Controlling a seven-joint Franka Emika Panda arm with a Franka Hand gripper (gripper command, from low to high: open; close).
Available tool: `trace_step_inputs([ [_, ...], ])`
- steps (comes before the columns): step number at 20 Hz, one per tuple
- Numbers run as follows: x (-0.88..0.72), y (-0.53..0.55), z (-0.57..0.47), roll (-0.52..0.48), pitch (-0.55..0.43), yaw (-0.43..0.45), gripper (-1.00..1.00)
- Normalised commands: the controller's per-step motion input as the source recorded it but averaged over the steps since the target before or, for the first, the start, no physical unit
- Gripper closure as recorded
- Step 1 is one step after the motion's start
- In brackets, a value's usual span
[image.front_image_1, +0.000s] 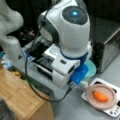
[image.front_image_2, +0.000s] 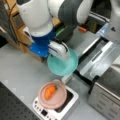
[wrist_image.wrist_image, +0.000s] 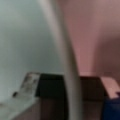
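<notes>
Hanging low over a grey tabletop (image.front_image_1: 72, 110) in a front view, white Panda arm (image.front_image_1: 67, 27) with blue-trimmed wrist, its gripper (image.front_image_1: 81, 86) holding a teal plate by the rim, up and left of a pink plate. Lying on that plate, a single orange carrot (image.front_image_1: 100, 96), nothing else with it. Under the plate, a white induction cooker (image.front_image_1: 112, 110) with buttons along its front edge. Behind the wrist, partly hidden, the teal plate (image.front_image_1: 91, 67). Farther toward the right, a metal toaster oven (image.front_image_1: 107, 45); toward the lower left, a wooden board (image.front_image_1: 17, 97).

Looking from the opposite side in a front view, same gripper (image.front_image_2: 67, 78) holding the teal plate's rim, well above and behind the pink plate (image.front_image_2: 52, 96). Carrot (image.front_image_2: 49, 92) resting near the plate's middle, leafy end toward the top right. Cooker (image.front_image_2: 68, 105) beneath. Teal plate (image.front_image_2: 63, 65) seemingly bare, right under the wrist. Oven (image.front_image_2: 107, 92) at the right.

Filling the wrist view, a pale curved rim (wrist_image.wrist_image: 63, 57) with pink surface right of it, greyish-white left. Jaws nearly shut, gripping the teal plate's rim.
</notes>
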Motion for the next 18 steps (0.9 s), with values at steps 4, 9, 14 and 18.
trace_step_inputs([
  [4,-0.58,0.2,-0.11,-0.176,-0.287,-0.022,1.0],
  [9,-0.53,0.18,-0.13,-0.166,-0.274,-0.005,1.0],
  [14,-0.48,0.2,-0.19,-0.144,-0.27,0.019,1.0],
  [18,-0.52,0.22,-0.22,-0.13,-0.275,0.038,1.0],
])
